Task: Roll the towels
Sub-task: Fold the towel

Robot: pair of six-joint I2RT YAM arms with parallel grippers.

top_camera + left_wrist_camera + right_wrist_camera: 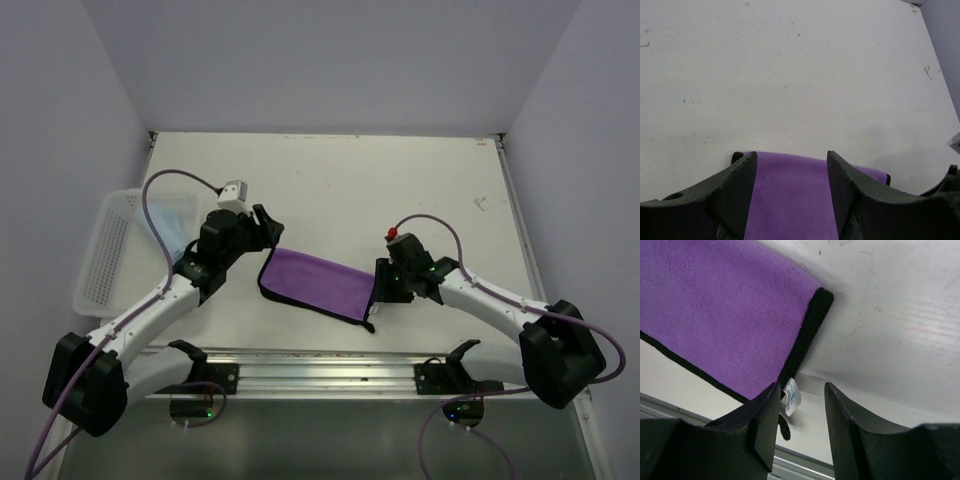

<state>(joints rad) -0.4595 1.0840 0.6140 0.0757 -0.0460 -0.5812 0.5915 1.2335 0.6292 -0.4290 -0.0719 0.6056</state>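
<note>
One towel (pixel 318 283) lies flat mid-table, purple face up with a black border, as a long folded strip. My left gripper (pixel 267 238) hovers over its left end. In the left wrist view its jaws (pixel 791 155) stand open with the purple cloth (pixel 790 200) flat beneath them, not pinched. My right gripper (pixel 379 290) is at the strip's right end. It is open (pixel 802 387), and the towel's white tag (pixel 792 397) hangs just inside its left finger, with the purple corner (pixel 730 315) beyond. A light blue towel (pixel 172 222) lies in the basket.
A white mesh basket (pixel 105 265) sits at the table's left edge beside my left arm. A metal rail (pixel 320 365) runs along the near edge, just below the towel. Walls close in the table at the back and both sides.
</note>
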